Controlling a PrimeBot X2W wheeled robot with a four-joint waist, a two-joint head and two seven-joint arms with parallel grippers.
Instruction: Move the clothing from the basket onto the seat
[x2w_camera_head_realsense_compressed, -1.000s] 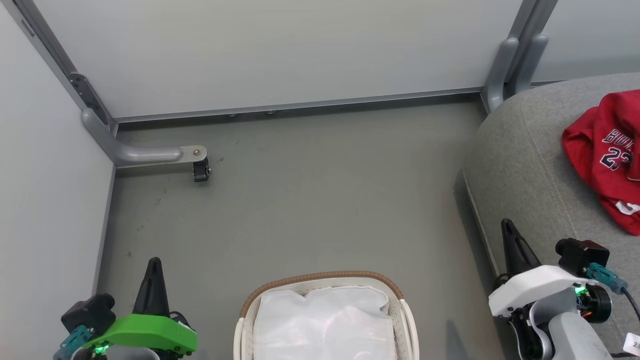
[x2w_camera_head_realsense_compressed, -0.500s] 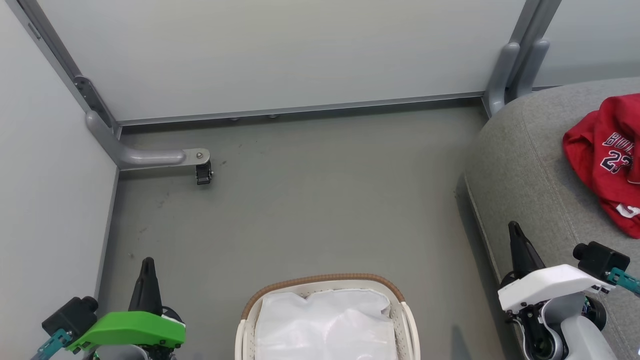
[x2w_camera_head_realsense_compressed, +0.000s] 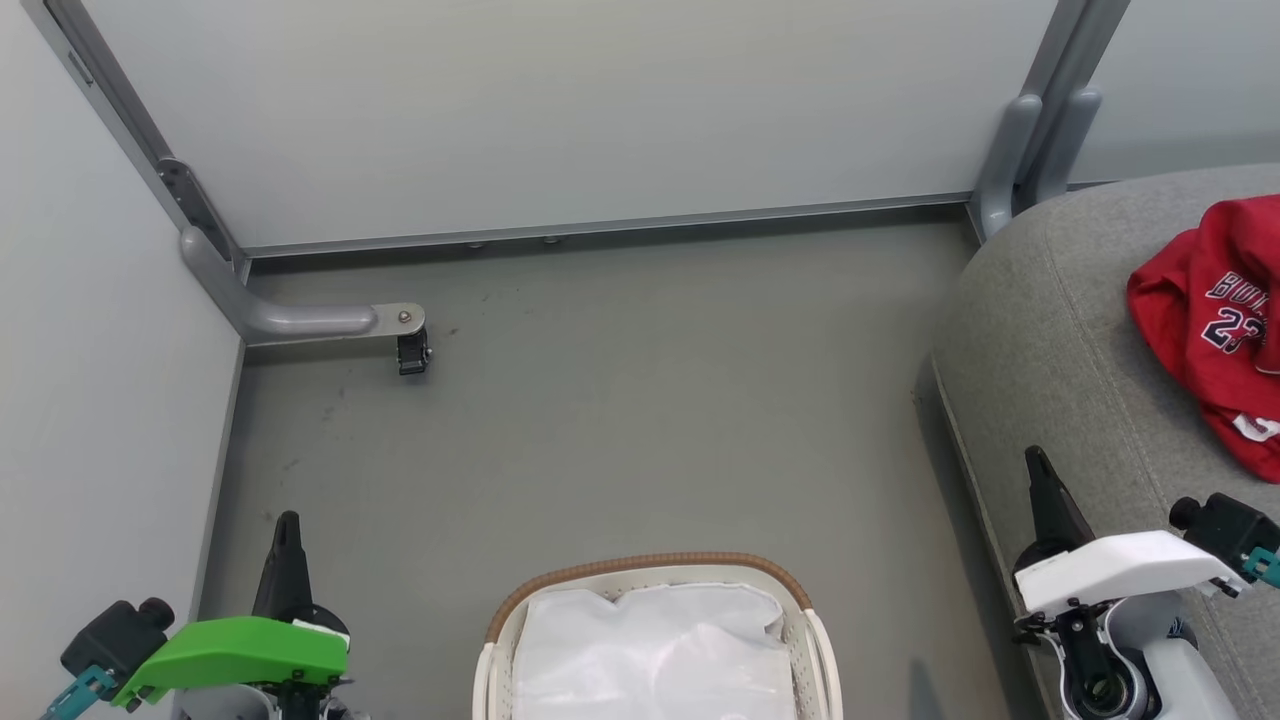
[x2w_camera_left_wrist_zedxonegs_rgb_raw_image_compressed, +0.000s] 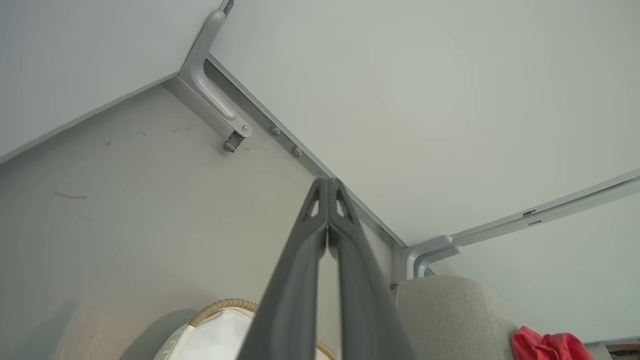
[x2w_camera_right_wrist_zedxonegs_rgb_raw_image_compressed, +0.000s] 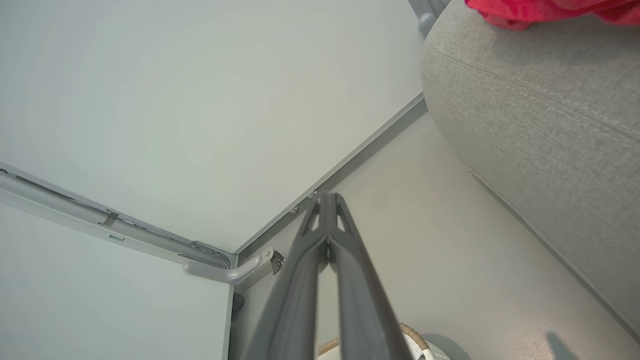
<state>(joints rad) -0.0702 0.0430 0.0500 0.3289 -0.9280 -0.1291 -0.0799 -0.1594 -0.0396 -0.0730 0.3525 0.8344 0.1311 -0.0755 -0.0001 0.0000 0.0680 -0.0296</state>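
Grey floor (x2w_camera_head_realsense_compressed: 620, 400) and pale partition panels (x2w_camera_head_realsense_compressed: 560, 110) stretch ahead of both your end effectors. The seat (x2w_camera_head_realsense_compressed: 1050, 320) rises just right of your right end effector (x2w_camera_head_realsense_compressed: 1036, 462), its rounded edge running alongside the fingers. The basket (x2w_camera_head_realsense_compressed: 650, 560) stands between the two end effectors, apart from each, with its white liner (x2w_camera_head_realsense_compressed: 650, 650) showing inside. The clothing (x2w_camera_head_realsense_compressed: 1210, 330) lies on the seat, ahead and right of the right end effector, well apart. A small black caster (x2w_camera_head_realsense_compressed: 412, 352) on a grey bracket sits far ahead of your left end effector (x2w_camera_head_realsense_compressed: 288, 522). Both end effectors have their fingers pressed together and hold nothing. Since a second ago the head camera has shifted slightly, both end effectors have drifted outward, and the clothing has stayed put. The frame edges cut off the clothing and the basket's near half, and the jersey lettering is only partly readable.
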